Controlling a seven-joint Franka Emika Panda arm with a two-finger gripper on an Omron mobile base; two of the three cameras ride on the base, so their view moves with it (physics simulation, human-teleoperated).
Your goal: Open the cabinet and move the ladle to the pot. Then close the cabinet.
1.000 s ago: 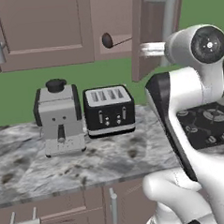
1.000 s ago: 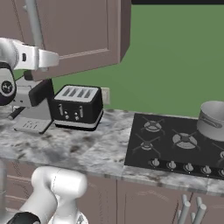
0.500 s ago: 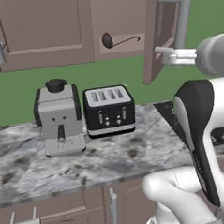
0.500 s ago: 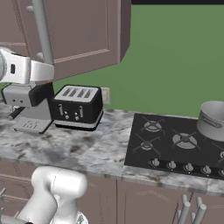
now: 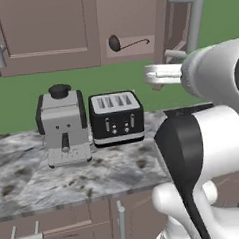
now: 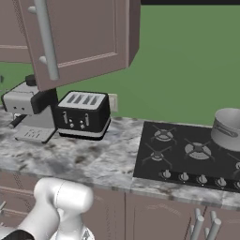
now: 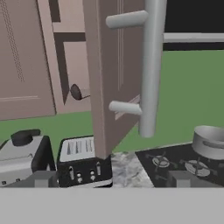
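left base view: the cabinet hangs above the marbled surface, and its right door stands swung out, edge toward the camera, silver bar handle facing right. inside the opened part the ladle lies on the cabinet floor, dark bowl to the left, thin rod handle running right. below, a grey coffee machine and a black toaster stand side by side on the surface, close but apart. the white arm crosses the right half of the picture.

right base view: the open door hangs over the toaster. the pot sits on the far right burner of the black hob, well apart from the toaster.

hand view: the claw is spread wide with nothing between its two tips, which sit at the bottom left and right. the door handle rises just ahead, not touched. the ladle peeks out left of the door edge; the pot is lower right.
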